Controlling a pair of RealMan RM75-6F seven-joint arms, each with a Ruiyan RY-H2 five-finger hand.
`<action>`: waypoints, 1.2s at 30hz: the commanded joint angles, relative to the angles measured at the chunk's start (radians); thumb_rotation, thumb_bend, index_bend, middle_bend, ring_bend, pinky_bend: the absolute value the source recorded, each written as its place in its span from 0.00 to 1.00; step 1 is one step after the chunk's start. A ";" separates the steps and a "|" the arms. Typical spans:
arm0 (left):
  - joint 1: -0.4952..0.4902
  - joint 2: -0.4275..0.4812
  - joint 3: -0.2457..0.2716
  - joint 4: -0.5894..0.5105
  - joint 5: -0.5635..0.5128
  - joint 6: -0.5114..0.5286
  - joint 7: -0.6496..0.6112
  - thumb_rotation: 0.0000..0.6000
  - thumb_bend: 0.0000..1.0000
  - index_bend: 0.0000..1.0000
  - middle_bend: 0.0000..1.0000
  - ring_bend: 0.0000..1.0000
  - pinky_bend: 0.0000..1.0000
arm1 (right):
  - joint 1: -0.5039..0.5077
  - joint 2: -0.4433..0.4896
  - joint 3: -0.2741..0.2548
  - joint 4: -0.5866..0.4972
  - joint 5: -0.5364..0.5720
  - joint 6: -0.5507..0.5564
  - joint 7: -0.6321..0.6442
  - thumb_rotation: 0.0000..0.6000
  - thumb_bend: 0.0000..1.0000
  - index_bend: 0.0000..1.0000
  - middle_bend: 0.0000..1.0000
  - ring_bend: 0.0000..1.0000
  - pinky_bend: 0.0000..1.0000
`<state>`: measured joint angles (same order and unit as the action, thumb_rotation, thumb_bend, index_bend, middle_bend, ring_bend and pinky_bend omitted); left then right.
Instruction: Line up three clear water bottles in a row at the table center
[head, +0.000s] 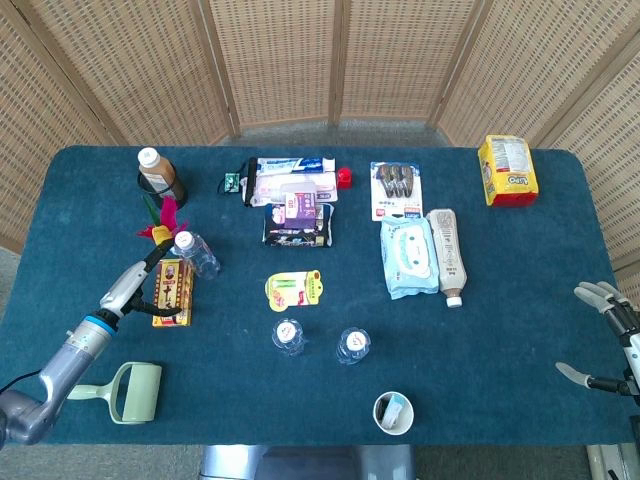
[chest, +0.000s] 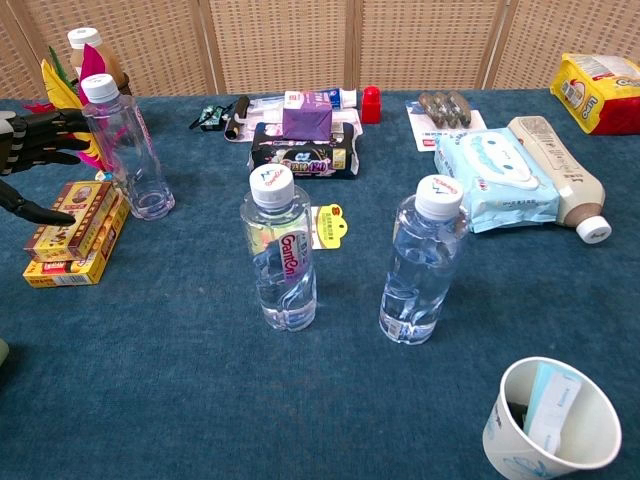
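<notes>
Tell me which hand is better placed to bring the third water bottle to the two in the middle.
The left hand. It is open, right beside the third bottle near the yellow boxes. The right hand sits at the far right table edge, well away from every bottle, with the two middle bottles between.

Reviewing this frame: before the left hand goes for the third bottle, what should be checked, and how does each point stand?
1. Left hand empty, fingers apart: ok.
2. Third bottle upright and capped: ok.
3. Hand touching that bottle: cannot tell; it sits just beside it, over the yellow boxes.
4. Two center bottles upright with a gap between them: ok.
5. Bare cloth left of the center pair for the third bottle: ok.
6. Right hand parked at the table's right edge, holding nothing: ok.
</notes>
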<state>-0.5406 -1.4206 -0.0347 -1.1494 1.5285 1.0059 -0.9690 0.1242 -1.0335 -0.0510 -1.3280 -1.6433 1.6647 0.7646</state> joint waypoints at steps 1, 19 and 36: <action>0.002 -0.021 -0.010 0.023 -0.014 0.009 0.001 1.00 0.12 0.00 0.00 0.00 0.05 | -0.001 0.001 0.002 0.003 -0.005 -0.003 0.009 1.00 0.14 0.14 0.14 0.09 0.08; -0.067 -0.171 -0.072 0.151 -0.051 -0.004 -0.035 1.00 0.19 0.00 0.00 0.00 0.15 | -0.016 0.000 0.031 -0.002 0.007 -0.013 -0.023 1.00 0.14 0.15 0.14 0.09 0.08; -0.028 -0.238 -0.155 0.165 -0.145 0.091 0.062 1.00 0.34 0.36 0.45 0.36 0.43 | -0.027 0.003 0.046 -0.003 0.003 -0.015 -0.013 1.00 0.14 0.15 0.14 0.09 0.08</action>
<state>-0.5699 -1.6617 -0.1893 -0.9799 1.3816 1.0940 -0.9051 0.0968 -1.0310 -0.0047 -1.3311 -1.6407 1.6498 0.7519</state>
